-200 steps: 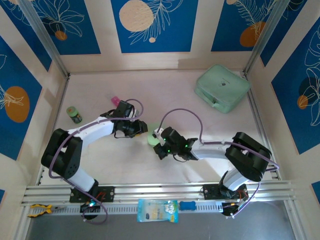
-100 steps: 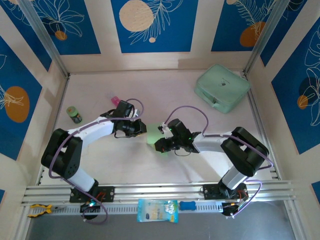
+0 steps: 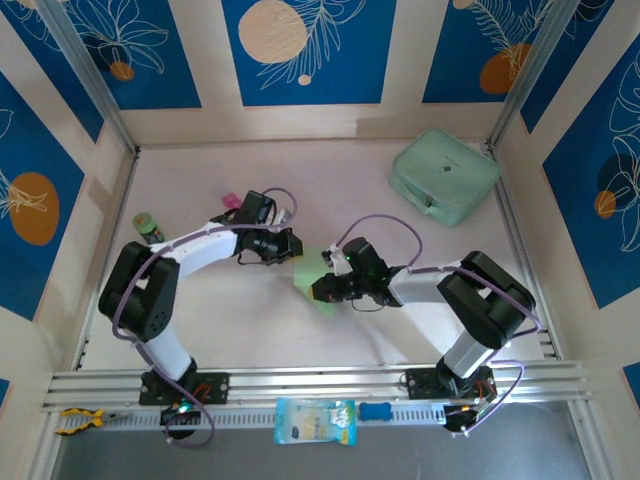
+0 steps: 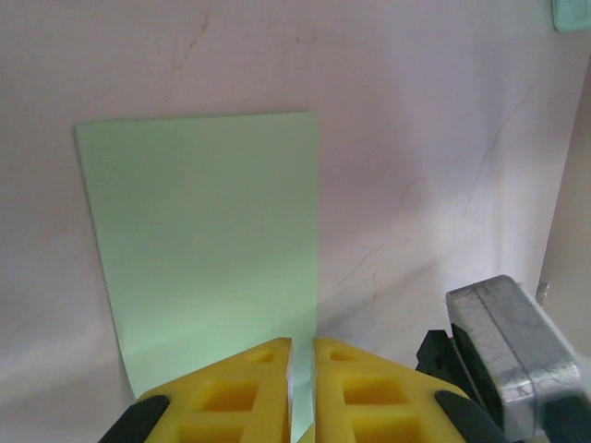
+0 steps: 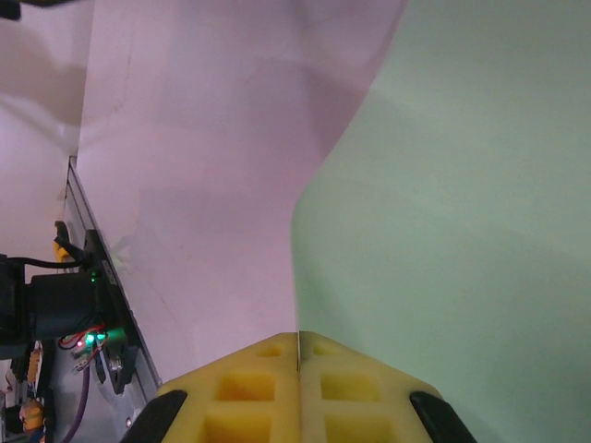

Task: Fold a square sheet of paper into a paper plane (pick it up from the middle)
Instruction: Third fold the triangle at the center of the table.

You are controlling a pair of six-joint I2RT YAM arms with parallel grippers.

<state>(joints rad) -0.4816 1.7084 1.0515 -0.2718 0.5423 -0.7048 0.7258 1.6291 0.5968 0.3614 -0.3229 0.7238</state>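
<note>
Square sheet of paper [image 3: 308,278] sits mid-table between both arms, its edge bowed. The right gripper [image 5: 298,340] is pressed tight on one edge and the left gripper [image 4: 302,346] is still closing over the sheet. The mint case [image 3: 444,175] lies well apart.

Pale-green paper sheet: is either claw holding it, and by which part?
Only one holds the thin pale-green paper sheet: the right claw is shut on one edge, the left claw is still closing over the sheet.

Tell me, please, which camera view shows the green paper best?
The left wrist view: the paper shows nearly whole there, with its flat face and three edges clear. The right wrist view gives a close, curved part of it; the top view, a small, partly hidden patch.
</note>
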